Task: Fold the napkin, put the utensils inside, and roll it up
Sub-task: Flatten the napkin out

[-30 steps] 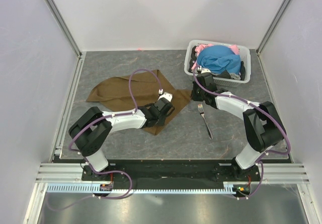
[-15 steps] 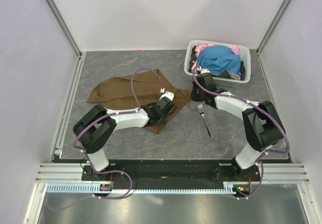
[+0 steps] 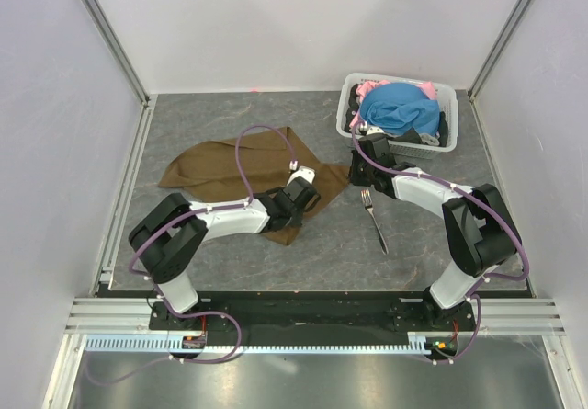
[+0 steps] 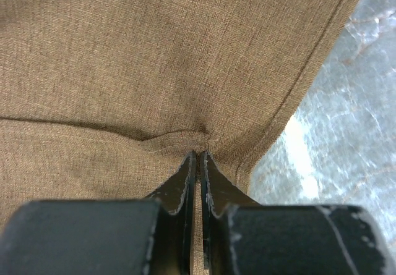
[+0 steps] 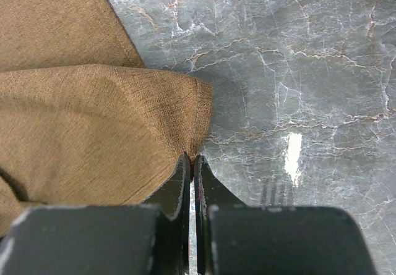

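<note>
The brown napkin lies rumpled on the table, left of centre, and fills most of the left wrist view. My left gripper sits low on its near right part. Its jaws are shut, pinching a small pucker of napkin cloth. My right gripper is at the napkin's right corner, shut on the tip of that corner. The silver fork lies flat on the table just right of the napkin. Its tines show beside my right fingers.
A white basket with blue and pink clothes stands at the back right, close behind my right wrist. Aluminium rails border the left side and the near edge. White walls enclose the table.
My left gripper's jaws have come together on the napkin, with the arm shifting only slightly. The right arm, the fork and the basket have not moved.
</note>
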